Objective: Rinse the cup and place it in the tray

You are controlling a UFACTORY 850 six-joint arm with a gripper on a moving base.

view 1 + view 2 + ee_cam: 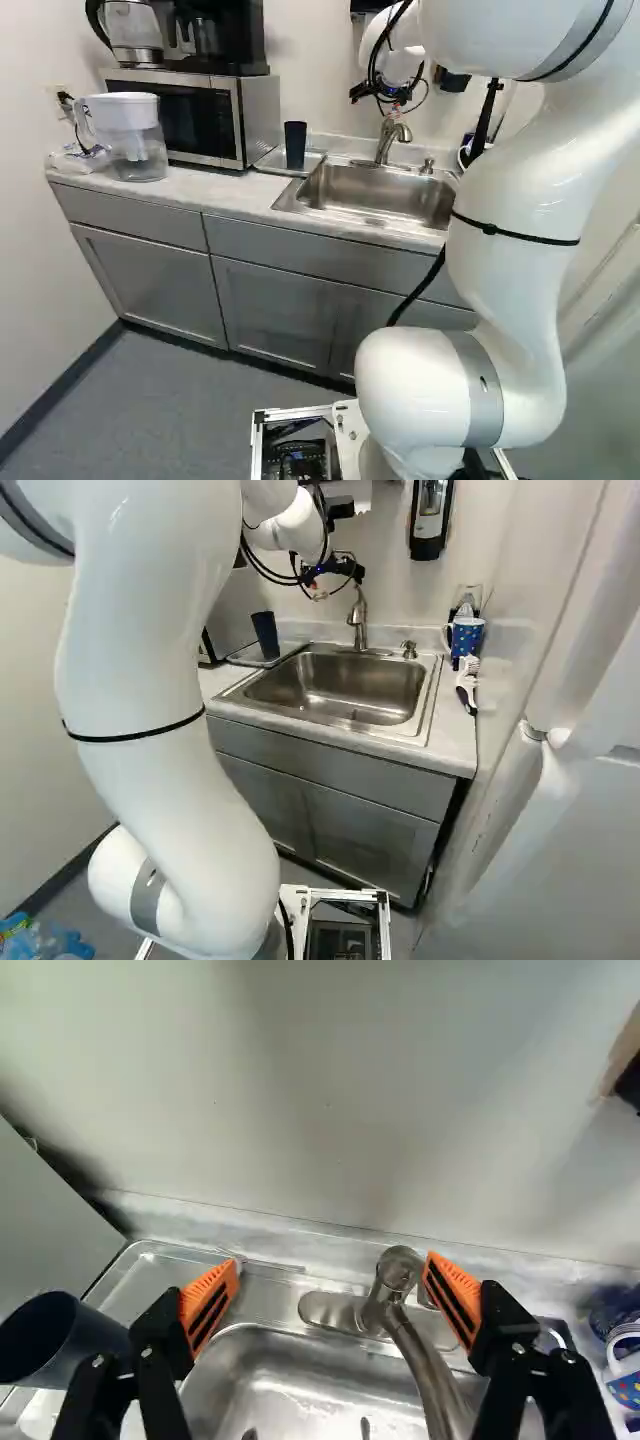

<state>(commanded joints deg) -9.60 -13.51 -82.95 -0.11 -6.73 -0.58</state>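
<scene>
My gripper (322,594) hangs above the back of the sink, near the faucet (358,620). In the wrist view the gripper (332,1268) is open, its orange-padded fingers wide apart with nothing gripped; the faucet (398,1272) shows beyond them, nearer one finger. A dark cup (295,145) stands on the metal tray (268,163) beside the sink. The wrist view shows this cup (85,1345) beside the other finger, its mouth visible and part of it hidden by that finger.
The steel sink (335,685) lies below the gripper. A microwave (255,110) stands beside the tray, with a water pitcher (135,145) farther along the counter. Past the sink's other side are a soap pump (409,648), a blue dotted mug (467,637) and a white-handled brush (467,680).
</scene>
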